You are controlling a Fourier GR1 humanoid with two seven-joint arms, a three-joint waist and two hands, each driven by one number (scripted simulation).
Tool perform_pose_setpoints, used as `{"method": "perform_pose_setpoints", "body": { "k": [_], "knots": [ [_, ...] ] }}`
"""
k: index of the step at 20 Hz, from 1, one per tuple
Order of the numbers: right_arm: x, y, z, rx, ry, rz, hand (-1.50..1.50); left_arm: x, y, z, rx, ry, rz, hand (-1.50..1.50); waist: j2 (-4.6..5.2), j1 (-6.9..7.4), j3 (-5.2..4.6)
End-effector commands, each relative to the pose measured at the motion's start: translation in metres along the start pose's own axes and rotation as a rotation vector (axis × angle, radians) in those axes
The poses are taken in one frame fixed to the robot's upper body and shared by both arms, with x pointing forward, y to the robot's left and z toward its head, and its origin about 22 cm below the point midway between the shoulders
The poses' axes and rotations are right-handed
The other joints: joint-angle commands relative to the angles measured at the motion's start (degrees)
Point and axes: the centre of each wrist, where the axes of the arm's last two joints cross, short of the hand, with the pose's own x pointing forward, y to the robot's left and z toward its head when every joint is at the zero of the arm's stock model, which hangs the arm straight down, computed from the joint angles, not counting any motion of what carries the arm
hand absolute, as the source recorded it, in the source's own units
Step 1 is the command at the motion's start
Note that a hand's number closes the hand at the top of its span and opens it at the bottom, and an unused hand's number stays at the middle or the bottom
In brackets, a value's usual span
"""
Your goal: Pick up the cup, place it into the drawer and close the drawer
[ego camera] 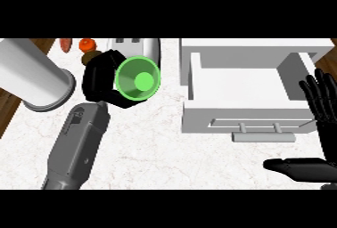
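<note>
A green cup is held roughly upright in my left hand, its open mouth facing the view. The black fingers curl round the cup's body above the counter, left of the drawer. The white drawer stands pulled open at the right, its inside showing nothing, with a grey bar handle on its front. My right hand stays open with fingers up at the right edge, beside the drawer's right wall.
A large white cylinder stands at the left. Small red and orange items and a white object sit at the back behind the cup. The marble counter spreads in front of the drawer.
</note>
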Motion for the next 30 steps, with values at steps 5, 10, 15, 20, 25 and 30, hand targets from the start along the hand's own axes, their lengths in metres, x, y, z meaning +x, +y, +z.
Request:
{"method": "perform_pose_setpoints", "body": {
  "k": [5, 10, 15, 20, 25, 30],
  "knots": [
    [0.002, 0.004, -0.006, -0.008, -0.006, -0.029, -1.5, 0.053, -0.081, -0.083, -0.077, 0.002, -0.058, 1.5, 0.17, -0.54, -0.01],
    [-0.006, -0.01, 0.0, 0.004, -0.009, -0.013, -1.5, 0.057, -0.113, -0.099, -0.089, 0.052, -0.097, 1.5, 0.32, -1.07, -0.02],
    [0.012, -0.018, -0.004, 0.015, -0.009, -0.014, -1.5, 0.057, -0.137, -0.111, -0.082, 0.104, -0.078, 1.5, 0.3, -1.27, -0.04],
    [-0.017, -0.008, -0.007, 0.019, -0.011, -0.013, -1.5, 0.043, -0.154, -0.12, -0.062, 0.198, -0.108, 1.5, 0.57, -1.75, 0.0],
    [-0.005, 0.002, -0.023, 0.039, -0.022, -0.014, -1.5, 0.036, -0.17, -0.126, -0.058, 0.222, -0.144, 1.5, 0.85, -2.88, -0.01],
    [0.001, -0.007, -0.01, 0.026, -0.01, -0.016, -1.5, 0.019, -0.162, -0.115, -0.089, 0.25, -0.158, 1.5, 0.75, -2.67, -0.02]
  ]
}}
